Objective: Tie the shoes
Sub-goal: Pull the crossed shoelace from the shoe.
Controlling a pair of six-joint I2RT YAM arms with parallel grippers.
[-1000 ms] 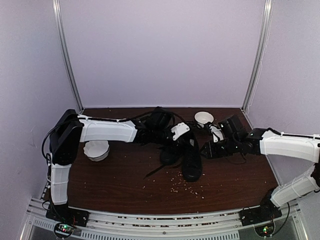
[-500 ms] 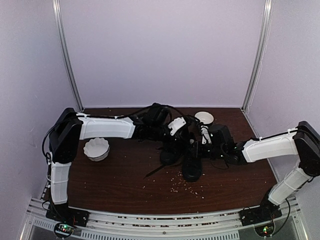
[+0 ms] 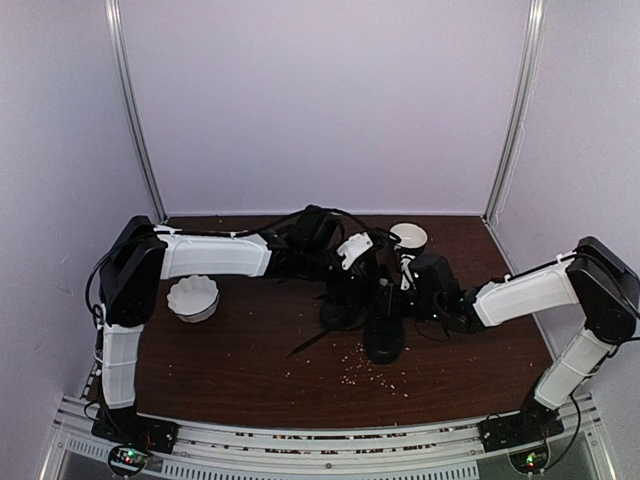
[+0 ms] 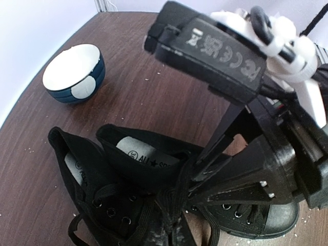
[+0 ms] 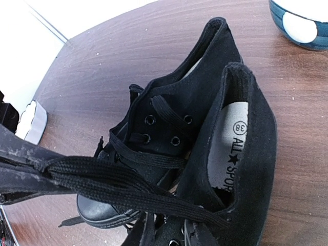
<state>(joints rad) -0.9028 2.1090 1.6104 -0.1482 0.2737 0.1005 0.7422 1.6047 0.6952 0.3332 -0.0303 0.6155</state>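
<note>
2 claws on the laces (image 5: 118, 182), with the shoes (image 3: 383, 335) just on the near side of the blue bowl (image 3: 408, 237).
My left gripper (image 4: 173, 202) is pinched fully shut on the laces above the shoes, which sit side by side. My right gripper (image 3: 392, 290), over the laces of the right-hand shoe, stands narrow and seems to be slightly open, though its tips are half out of frame. I'd pull level and opposed, so neither shoe drags toward the bowl.

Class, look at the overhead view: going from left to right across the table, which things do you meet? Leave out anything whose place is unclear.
white bowl → shoes → right arm
</note>
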